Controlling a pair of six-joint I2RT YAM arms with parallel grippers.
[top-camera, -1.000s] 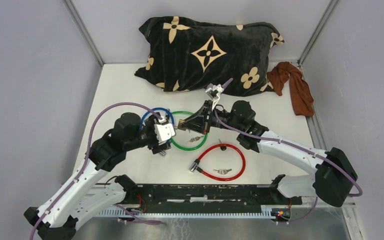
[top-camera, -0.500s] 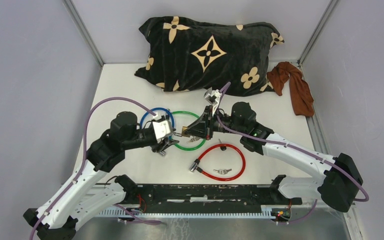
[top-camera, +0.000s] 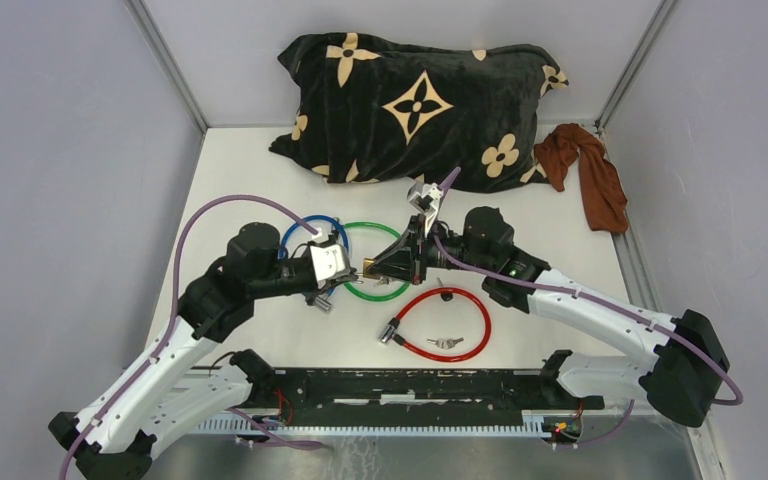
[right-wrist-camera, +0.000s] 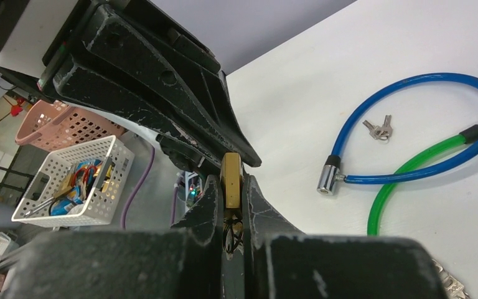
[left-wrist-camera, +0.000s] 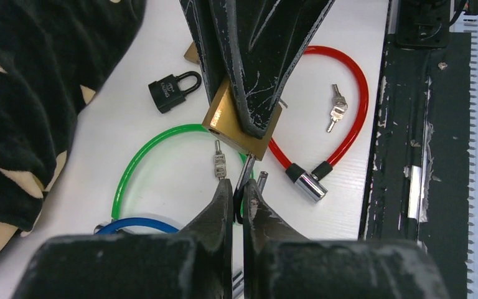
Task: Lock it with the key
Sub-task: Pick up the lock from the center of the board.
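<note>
A brass padlock (left-wrist-camera: 239, 128) hangs above the table, clamped between the black fingers of my right gripper (right-wrist-camera: 230, 187), which is shut on it. The padlock (right-wrist-camera: 230, 171) also shows edge-on in the right wrist view. A key (left-wrist-camera: 246, 171) sticks out of the padlock's lower face. My left gripper (left-wrist-camera: 238, 190) is shut on the key's dark head. From above, the left gripper (top-camera: 348, 278) and the right gripper (top-camera: 375, 266) meet tip to tip over the green cable lock (top-camera: 365, 226). The padlock's shackle is hidden behind the right fingers.
A blue cable lock (top-camera: 305, 222) lies left of the green one, and a red cable lock (top-camera: 460, 297) with keys (top-camera: 447, 343) lies nearer the arms. A small black padlock (left-wrist-camera: 173, 92) sits on the table. A black pillow (top-camera: 415, 100) and brown cloth (top-camera: 590, 175) lie at the back.
My left gripper, open a second ago, has moved up to the padlock and shut on the key. The right gripper has dropped slightly toward it with the padlock.
</note>
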